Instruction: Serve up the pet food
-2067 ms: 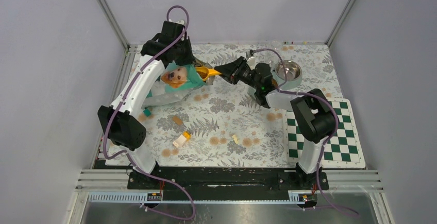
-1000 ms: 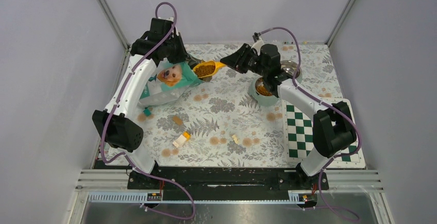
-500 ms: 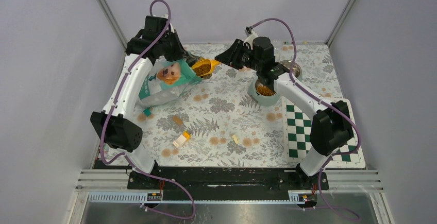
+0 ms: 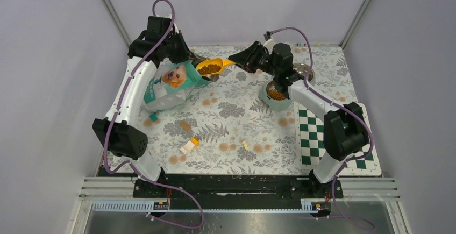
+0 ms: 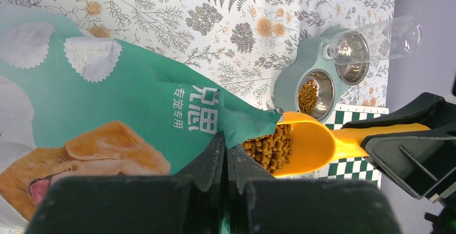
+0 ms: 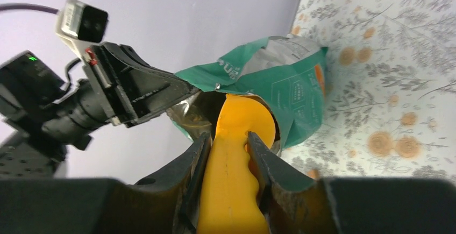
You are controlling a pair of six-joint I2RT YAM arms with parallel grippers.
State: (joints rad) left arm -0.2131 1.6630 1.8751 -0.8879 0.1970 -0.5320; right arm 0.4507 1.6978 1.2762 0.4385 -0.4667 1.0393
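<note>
Pet food (image 5: 269,148) inside scoop (image 5: 311,147), left-wrist view

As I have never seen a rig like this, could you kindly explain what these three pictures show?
These are two robot arms bolted side by side. One picture looks down from above and behind them. The other two come from a camera on each wrist.

The left claw pinches the top edge of a teal pet food bag. The right claw grips the handle of an orange scoop loaded with brown kibble.

On the floral tablecloth stand a double feeder with some kibble in one bowl, a checkered mat and a few small toy blocks.
</note>
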